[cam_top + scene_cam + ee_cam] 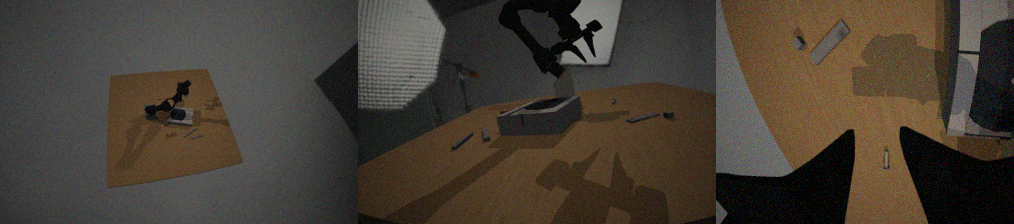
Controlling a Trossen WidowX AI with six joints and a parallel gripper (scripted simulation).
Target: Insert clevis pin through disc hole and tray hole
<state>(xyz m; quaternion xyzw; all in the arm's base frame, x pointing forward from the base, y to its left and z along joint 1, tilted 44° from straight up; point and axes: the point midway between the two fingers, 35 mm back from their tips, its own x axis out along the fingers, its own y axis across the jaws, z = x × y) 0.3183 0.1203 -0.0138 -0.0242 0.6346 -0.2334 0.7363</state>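
The tray (189, 119) (542, 123) (961, 95) stands on the table, pale on top. The dark disc (177, 114) (544, 104) (998, 75) lies flat in it; a tiny light spot shows at the disc's middle at the wrist view's right edge. The tray's pin hole cannot be made out. A small steel pin (160, 99) (613, 101) (886, 159) appears to lie on the table, apart from the tray. My gripper (590, 59) (877, 133) is partly open and empty, high above the table. In the wrist view the pin shows between the fingers, but far below them.
A flat bar (643, 117) (830, 42) and a small block (668, 115) (799, 42) lie on the pin's side of the tray. Two more bars (190, 132) (462, 141) lie beyond the tray's other side. The arm's base (150, 110) stands beside the tray.
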